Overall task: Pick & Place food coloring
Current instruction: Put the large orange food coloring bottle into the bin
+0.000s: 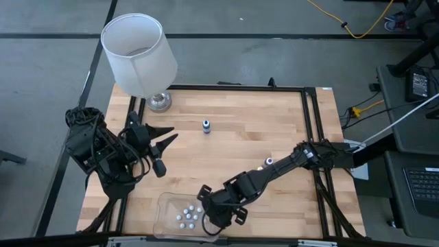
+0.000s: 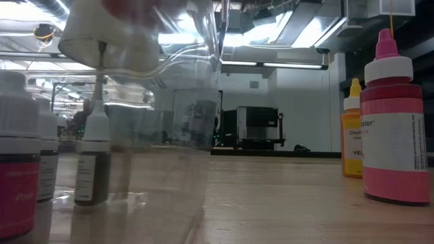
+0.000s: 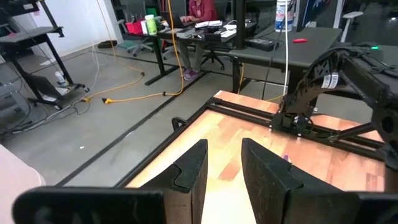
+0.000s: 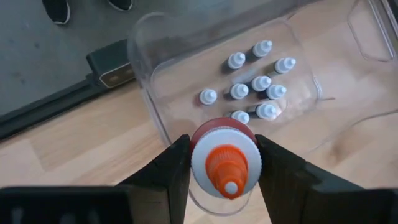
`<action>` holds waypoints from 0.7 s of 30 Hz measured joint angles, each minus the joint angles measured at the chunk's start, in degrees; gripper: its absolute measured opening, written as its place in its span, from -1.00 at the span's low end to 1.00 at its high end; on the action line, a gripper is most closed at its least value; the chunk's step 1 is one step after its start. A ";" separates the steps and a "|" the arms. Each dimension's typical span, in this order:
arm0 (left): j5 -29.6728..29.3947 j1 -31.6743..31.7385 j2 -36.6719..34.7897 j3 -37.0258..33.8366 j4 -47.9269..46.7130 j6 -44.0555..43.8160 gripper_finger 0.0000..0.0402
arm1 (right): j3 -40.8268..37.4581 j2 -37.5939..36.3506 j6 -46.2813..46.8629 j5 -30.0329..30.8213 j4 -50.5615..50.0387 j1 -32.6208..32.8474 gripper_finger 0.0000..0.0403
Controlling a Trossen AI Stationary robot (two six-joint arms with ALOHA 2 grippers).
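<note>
My right gripper (image 4: 225, 163) hangs over the near right end of a clear plastic container (image 1: 164, 204) and is shut on a red food coloring bottle (image 4: 224, 132) with a white cap and orange tip. Several small white-capped bottles (image 4: 252, 84) stand upright on the container's floor. A blue bottle (image 1: 206, 125) stands alone on its base at mid-table. Two more bottles (image 1: 267, 162) stand beside the right arm. My left gripper (image 1: 167, 136) is held up at the table's left side, open, with nothing between its fingers (image 3: 193, 168). My right gripper pinches the red bottle at its white cap (image 4: 200, 158) between the two fingers, one on each side. The fingers come slanting down from above. The bottle is upright, tip up, lifted clear above the container.
A white-shaded lamp (image 1: 140, 55) stands at the far left corner. In the low view a pink bottle (image 2: 395, 129) and a yellow one (image 2: 352, 139) stand on the wood right of the container wall (image 2: 196, 135). A black frame (image 1: 310, 130) edges the table's right side.
</note>
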 joint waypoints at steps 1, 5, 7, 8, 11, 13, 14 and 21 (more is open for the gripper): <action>0.20 0.00 0.00 0.00 0.00 -0.03 -0.54 | 0.00 0.00 0.03 -0.36 -0.03 -0.15 -0.21; 0.93 0.00 0.00 0.00 0.00 -0.33 -0.54 | -0.07 0.00 0.94 -0.81 -0.16 -0.87 -0.21; 1.10 0.00 0.00 0.00 0.00 -0.35 -0.54 | -0.09 0.00 1.34 -1.84 -0.55 -1.18 -0.21; 1.10 0.00 0.00 0.00 0.00 -0.35 -0.54 | -0.11 0.00 1.47 -2.74 -0.69 -1.35 -0.21; 1.10 0.00 0.00 0.00 0.00 -0.11 -0.54 | -0.11 0.20 1.48 -5.87 -0.81 -1.57 -0.21; 1.10 0.00 0.00 0.00 0.00 -0.02 -0.54 | -0.12 0.35 1.27 -6.64 -1.10 -1.57 -0.21; 1.10 0.00 0.00 0.00 0.00 -0.02 -0.54 | -0.13 0.56 1.22 -6.75 -0.91 -1.57 -0.21; 1.10 0.00 0.00 0.00 0.00 -0.11 -0.54 | -0.13 3.59 0.91 -8.41 -0.76 -1.55 -0.21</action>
